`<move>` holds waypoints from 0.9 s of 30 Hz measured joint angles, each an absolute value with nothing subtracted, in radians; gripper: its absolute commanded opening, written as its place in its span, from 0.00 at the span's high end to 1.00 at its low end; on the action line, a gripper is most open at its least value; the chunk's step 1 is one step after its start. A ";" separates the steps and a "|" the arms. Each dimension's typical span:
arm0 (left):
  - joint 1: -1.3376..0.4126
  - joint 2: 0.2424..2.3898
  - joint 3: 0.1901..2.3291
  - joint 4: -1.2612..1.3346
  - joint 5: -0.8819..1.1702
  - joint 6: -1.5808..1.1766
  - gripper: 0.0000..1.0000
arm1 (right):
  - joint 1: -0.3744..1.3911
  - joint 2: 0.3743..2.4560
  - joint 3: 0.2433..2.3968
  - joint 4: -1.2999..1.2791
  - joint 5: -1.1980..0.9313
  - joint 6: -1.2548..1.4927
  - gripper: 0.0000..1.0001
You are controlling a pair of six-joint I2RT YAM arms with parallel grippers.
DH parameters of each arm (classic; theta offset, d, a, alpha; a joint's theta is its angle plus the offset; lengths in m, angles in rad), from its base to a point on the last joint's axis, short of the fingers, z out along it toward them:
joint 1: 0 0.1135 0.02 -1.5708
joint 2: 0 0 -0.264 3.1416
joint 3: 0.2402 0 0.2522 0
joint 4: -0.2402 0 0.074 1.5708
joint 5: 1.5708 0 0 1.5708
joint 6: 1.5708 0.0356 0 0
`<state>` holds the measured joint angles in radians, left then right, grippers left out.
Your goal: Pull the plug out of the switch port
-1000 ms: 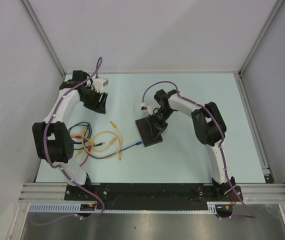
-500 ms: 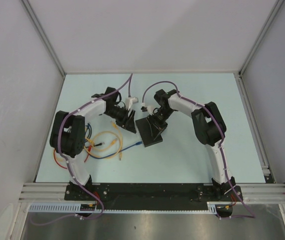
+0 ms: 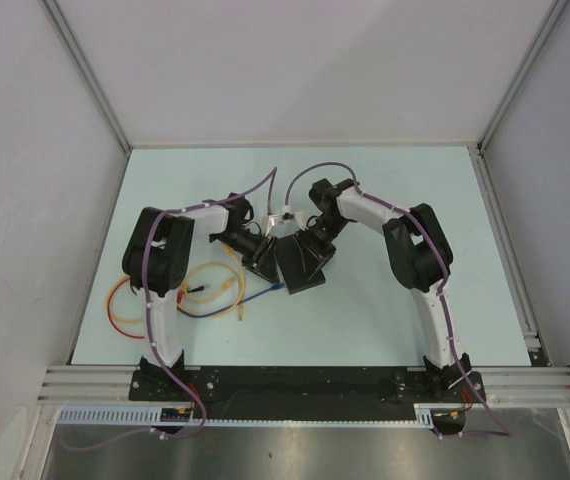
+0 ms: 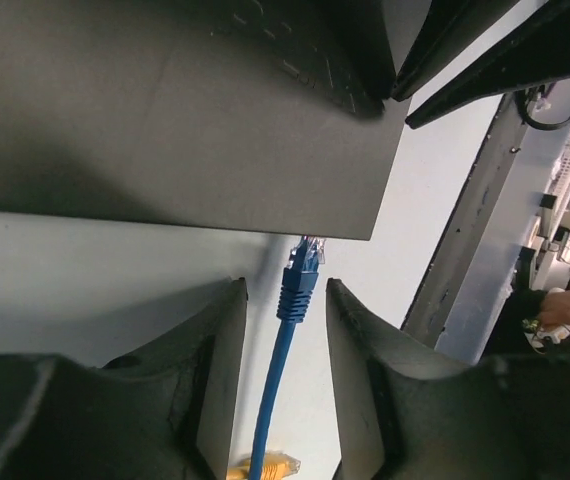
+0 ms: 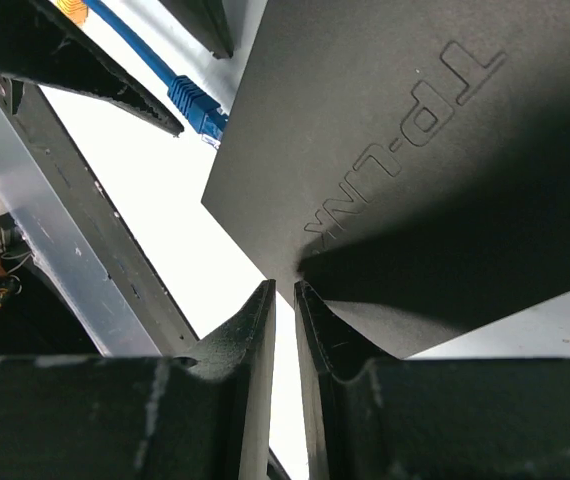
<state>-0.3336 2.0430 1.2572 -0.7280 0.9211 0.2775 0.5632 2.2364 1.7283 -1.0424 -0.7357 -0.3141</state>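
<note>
Plug (image 4: pixel 301 280): blue, clear tip tucked into the socket edge of the switch (image 4: pixel 165 110), apparently seated; blue cable (image 4: pixel 270 400) trailing back toward the loose yellow cables (image 3: pixel 215 285).
Switch position: mid-table (image 3: pixel 385 180), between the two arms, flat and black, lettered face toward the right wrist camera.
Left gripper (image 4: pixel 284 288): jaws partly apart, one finger on each side of the plug's boot, a thin gap on both sides, nothing pinched yet.
Right gripper (image 5: pixel 285 290): jaws almost together, nothing between them, tips at the switch's corner, seemingly pinning the box down.
Step in hand: closing on the plug ahead of the pull.
Grip advice: centre on the moulded boot, not the thin cable behind it; close squarely, both pads landing together.
Latch: position of the release tab not readable; worth squeezing it if it faces a pad.
Pull advice: straight back along the cable's line, away from the socket edge, no sideways twist.
Brace: right tips kept firm so the box stays put.
Risk: slipping onto the cable, or dragging the switch along.
</note>
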 measured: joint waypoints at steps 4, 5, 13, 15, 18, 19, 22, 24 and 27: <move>-0.336 2.064 1.273 -0.735 0.939 0.281 0.62 | 0.559 2.236 1.725 -1.043 -0.738 -0.304 0.80; -0.337 2.069 1.276 -0.736 0.944 0.281 0.62 | 0.558 2.236 1.724 -1.043 -0.739 -0.302 0.79; -0.343 2.105 1.303 -0.759 0.981 0.279 0.63 | 0.550 2.236 1.721 -1.047 -0.739 -0.280 0.79; -0.344 2.110 1.303 -0.760 0.991 0.278 0.64 | 0.548 2.236 1.718 -1.045 -0.741 -0.277 0.79; -0.350 2.114 1.303 -0.755 0.992 0.269 0.66 | 0.545 2.236 1.714 -1.042 -0.748 -0.268 0.79; -0.351 2.114 1.303 -0.752 0.992 0.266 0.68 | 0.544 2.236 1.712 -1.040 -0.750 -0.265 0.79; -0.358 2.115 1.300 -0.740 0.989 0.256 0.77 | 0.539 2.236 1.706 -1.038 -0.759 -0.260 0.79; -0.365 2.119 1.298 -0.736 0.987 0.251 0.87 | 0.537 2.236 1.702 -1.039 -0.764 -0.252 0.79; -0.367 2.123 1.298 -0.736 0.994 0.237 0.97 | 0.535 2.236 1.700 -1.038 -0.767 -0.247 0.80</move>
<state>-0.3672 2.1227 1.2980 -0.7361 0.9943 0.2367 0.5354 2.2364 1.6997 -1.0382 -0.7673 -0.2474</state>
